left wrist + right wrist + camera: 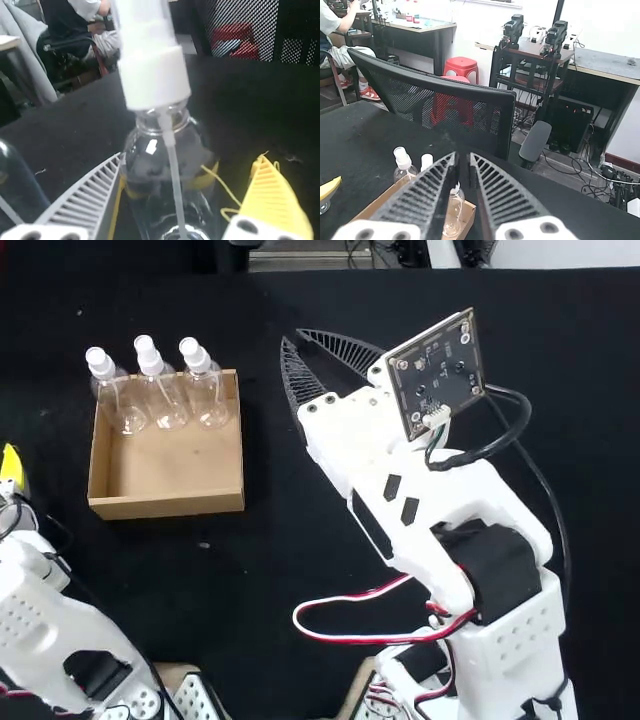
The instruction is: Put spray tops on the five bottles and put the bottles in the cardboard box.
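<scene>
Left gripper [190,159] was open around a clear plastic bottle [150,170], which stood upright between its grey ribbed finger [85,195] and its yellow finger [270,195]. We saw the grey one touching the bottle's side. A white spray top [150,55] sat on the bottle's neck, and its thin dip tube [174,190] ran down inside. In the high view we found this arm at the near left corner, with its yellow tip at the picture's edge, near the cardboard box [165,504] but apart from it.

The box lay open on the black table [560,330]. Three capped bottles [165,400] stood upright in a row against its far wall, side by side, each with a white spray top.

The right gripper [462,162] was all but clenched and held nothing. We saw only a thin slit between its black ribbed fingers. It hung above the table to the right of the box, near it but not touching, pointing toward the far edge. We noted a wrist camera board [438,370] on that arm and red and white wires [340,608] looping near its base. Behind the table stood a black mesh chair [445,107] and a red stool [462,65].
</scene>
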Controlling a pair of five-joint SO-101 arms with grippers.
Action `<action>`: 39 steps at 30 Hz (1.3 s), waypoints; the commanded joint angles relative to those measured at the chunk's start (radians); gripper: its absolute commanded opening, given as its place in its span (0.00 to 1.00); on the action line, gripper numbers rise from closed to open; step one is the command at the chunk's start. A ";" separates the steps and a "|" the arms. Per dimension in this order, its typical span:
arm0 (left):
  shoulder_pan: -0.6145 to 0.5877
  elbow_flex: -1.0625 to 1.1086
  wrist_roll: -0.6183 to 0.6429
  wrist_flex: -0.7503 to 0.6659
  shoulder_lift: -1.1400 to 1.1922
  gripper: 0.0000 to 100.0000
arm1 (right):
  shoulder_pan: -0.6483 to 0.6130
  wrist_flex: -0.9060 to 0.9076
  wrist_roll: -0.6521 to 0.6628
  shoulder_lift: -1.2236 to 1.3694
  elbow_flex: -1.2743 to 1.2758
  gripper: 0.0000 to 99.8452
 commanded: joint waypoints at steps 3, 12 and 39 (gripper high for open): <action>0.019 -0.048 -0.008 -0.028 -0.021 0.36 | -0.017 -0.029 0.006 0.007 -0.005 0.01; 0.021 -0.048 -0.006 -0.028 -0.037 0.34 | -0.017 -0.029 0.006 0.007 -0.005 0.01; 0.130 0.131 -0.006 -0.264 -0.247 0.13 | -0.012 -0.031 0.006 0.004 -0.013 0.01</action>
